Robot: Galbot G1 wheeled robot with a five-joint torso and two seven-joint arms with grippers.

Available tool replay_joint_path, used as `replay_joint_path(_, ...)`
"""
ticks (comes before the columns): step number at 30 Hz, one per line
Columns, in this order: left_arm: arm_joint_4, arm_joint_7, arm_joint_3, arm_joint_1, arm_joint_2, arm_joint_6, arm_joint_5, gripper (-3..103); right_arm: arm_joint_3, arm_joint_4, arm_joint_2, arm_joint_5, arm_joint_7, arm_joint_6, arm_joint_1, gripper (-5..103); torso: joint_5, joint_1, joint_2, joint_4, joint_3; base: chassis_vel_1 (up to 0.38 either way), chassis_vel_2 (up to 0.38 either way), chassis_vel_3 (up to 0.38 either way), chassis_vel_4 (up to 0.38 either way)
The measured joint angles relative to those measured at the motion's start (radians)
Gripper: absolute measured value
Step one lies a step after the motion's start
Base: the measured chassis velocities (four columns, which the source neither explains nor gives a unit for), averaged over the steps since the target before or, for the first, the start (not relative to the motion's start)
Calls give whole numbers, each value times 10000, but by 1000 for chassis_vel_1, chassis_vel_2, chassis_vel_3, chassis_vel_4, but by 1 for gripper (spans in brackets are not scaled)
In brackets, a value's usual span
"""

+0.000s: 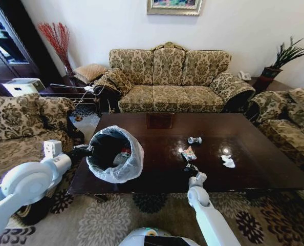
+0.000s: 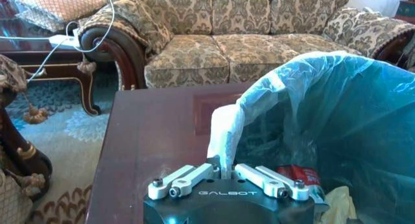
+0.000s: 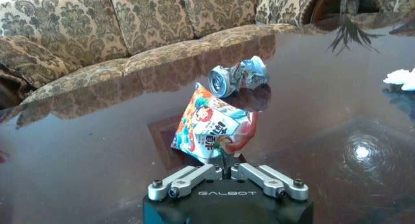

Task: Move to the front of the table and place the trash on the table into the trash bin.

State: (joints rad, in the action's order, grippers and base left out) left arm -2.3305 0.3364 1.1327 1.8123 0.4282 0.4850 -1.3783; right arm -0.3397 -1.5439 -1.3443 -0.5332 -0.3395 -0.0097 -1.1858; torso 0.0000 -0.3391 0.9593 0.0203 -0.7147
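Note:
The trash bin (image 1: 122,166), black with a pale bag (image 2: 311,97), stands at the left end of the table (image 1: 254,177). My left gripper (image 1: 83,150) is shut on the bag's folded rim (image 2: 221,131). Inside the bin lie a red-labelled piece (image 2: 302,174) and a yellowish scrap (image 2: 337,204). My right gripper (image 1: 191,167) is near the table's front edge, shut on a colourful snack wrapper (image 3: 211,131) (image 1: 189,153) that stands upright between its fingers. Beyond it lie a crushed can (image 3: 238,77) (image 1: 194,140) and a white tissue (image 1: 228,162) (image 3: 402,77) to the right.
A patterned sofa (image 1: 167,77) stands behind the table, with armchairs at the left (image 1: 19,123) and right (image 1: 290,118). A side table with cables (image 2: 58,39) is at the far left. Patterned carpet (image 1: 142,215) lies in front.

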Motion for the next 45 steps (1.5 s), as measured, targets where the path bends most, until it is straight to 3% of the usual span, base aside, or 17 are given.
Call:
replay_joint_path(17,87,-13,-9,-29,-37,-29,12,0,-196,-970,116,-30,217,752,-391,-3,0,0,0,-1,0,0,0,0,0)
replay_joint_path(22,55,-23,-9,-10,-47,-35,14,0,-106,-838,21,-284,172,221,-244,17,1,-1,0,-1,0,0,0,0,0)
replay_joint_path(23,55,-23,-9,-10,-47,-35,14,0,-106,-838,21,-284,172,221,-244,17,1,-1,0,-1,0,0,0,0,0)
replay_joint_path(29,56,-31,1,2,-16,-35,19,0,-4,-566,-353,-128,-470,-258,-45,44,0,0,0,0,0,0,0,0,0)
replay_joint_path(31,58,-33,-3,2,-13,-35,21,0,2,-492,-374,-110,-502,-264,1,44,0,0,0,0,0,0,0,0,0)
replay_joint_path(32,68,-39,-11,1,-12,-35,22,0,5,-316,-404,-76,-565,-265,129,54,0,0,0,-1,0,0,0,0,0)
replay_joint_path(35,87,-44,-24,1,-13,-39,25,0,6,-106,-424,-69,-619,-264,318,60,0,0,0,-1,0,0,0,0,0)
replay_joint_path(38,116,-59,-51,1,-17,-79,39,0,74,270,-443,-206,-727,-297,703,79,0,0,0,-1,0,0,0,0,0)
replay_joint_path(45,170,-117,-77,20,31,-163,105,0,94,682,-517,-276,-723,-265,1043,63,0,0,0,0,0,0,0,0,0)
